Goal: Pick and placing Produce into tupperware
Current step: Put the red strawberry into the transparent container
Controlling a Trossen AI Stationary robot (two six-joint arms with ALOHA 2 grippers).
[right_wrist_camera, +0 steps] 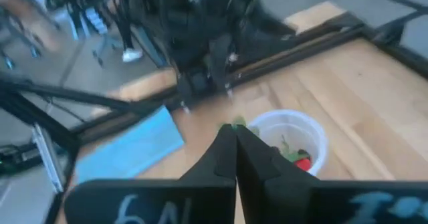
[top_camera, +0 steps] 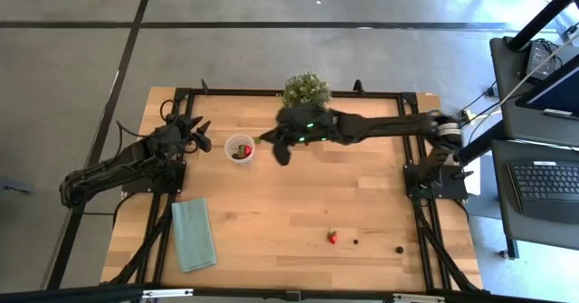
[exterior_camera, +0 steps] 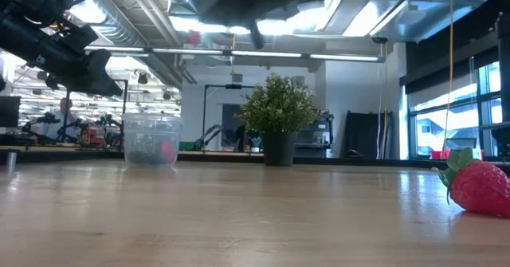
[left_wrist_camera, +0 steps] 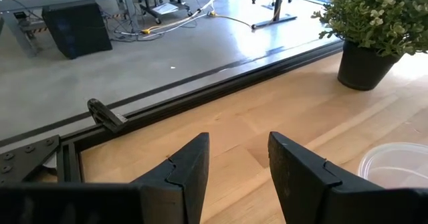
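Observation:
The tupperware, a small clear round cup (top_camera: 240,148) (exterior_camera: 151,143) (right_wrist_camera: 291,144), stands on its base on the wooden table and holds red and dark fruit pieces. My right gripper (top_camera: 264,140) (right_wrist_camera: 234,132) hovers raised just beside the cup's right rim, shut, with a small red, leafy-topped bit of produce (right_wrist_camera: 235,124) at its fingertips. My left gripper (top_camera: 197,127) (left_wrist_camera: 237,160) waits open, left of the cup. A red strawberry (top_camera: 332,237) (exterior_camera: 478,186) and two dark berries (top_camera: 355,241) (top_camera: 399,248) lie near the table's near edge. My right gripper pinches a tiny piece of produce between its two fingertips; its green leafy top (right_wrist_camera: 235,124) shows past the tips, and its red body shows below them. The fingers slant down from the table's right side. The piece is lifted clear of the table, next to the cup's rim.
A bushy potted plant (top_camera: 306,89) (exterior_camera: 279,111) (left_wrist_camera: 374,23) stands at the far edge, right behind my right arm. A flat teal cloth (top_camera: 194,233) (right_wrist_camera: 130,147) lies at the near left. A black frame runs around the table edges (top_camera: 271,93).

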